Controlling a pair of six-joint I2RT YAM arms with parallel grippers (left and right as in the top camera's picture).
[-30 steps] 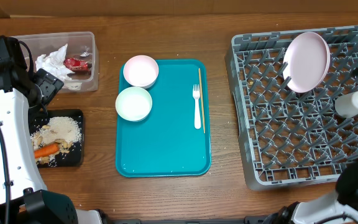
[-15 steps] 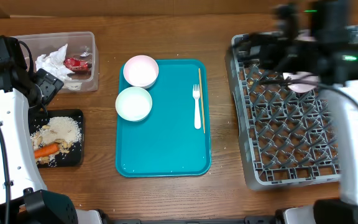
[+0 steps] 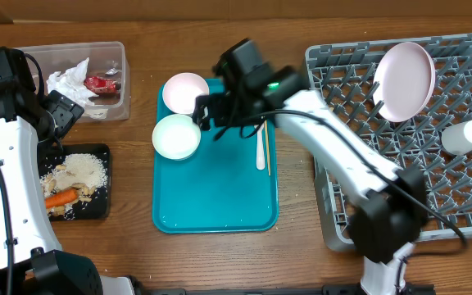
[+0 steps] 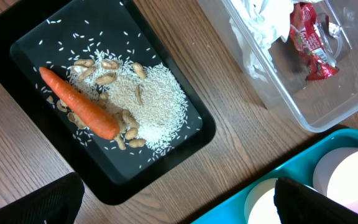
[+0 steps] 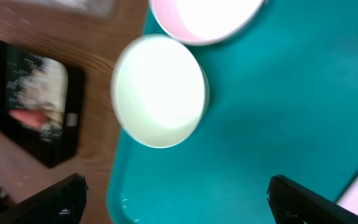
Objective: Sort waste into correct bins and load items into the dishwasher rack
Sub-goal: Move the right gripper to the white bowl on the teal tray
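The orange carrot (image 4: 79, 112), beige nut bits (image 4: 107, 78) and white rice (image 4: 157, 99) lie in the black tray (image 3: 101, 205). The clear tub (image 3: 109, 51) holds crumpled paper and a red wrapper. A pink bowl, a white bowl, the white fork (image 3: 260, 139) and the wooden stick (image 3: 264, 111) lie on the teal tray (image 3: 215, 197). The pink plate (image 3: 403, 79) and pale cup (image 3: 465, 136) sit in the grey rack (image 3: 383, 188). My right gripper (image 3: 211, 116) hovers open and empty beside the bowls; the nearer bowl shows in its wrist view (image 5: 160, 90). My left gripper (image 3: 62, 113) is open and empty between tub and black tray.
The rack fills the right side of the table, with raised walls. The teal tray's flat floor lies under my right gripper. Bare wood (image 4: 229, 155) separates the black tray, the tub and the teal tray.
My right arm has swung left from over the rack to above the teal tray, beside the two bowls. The left arm and all objects have not moved.
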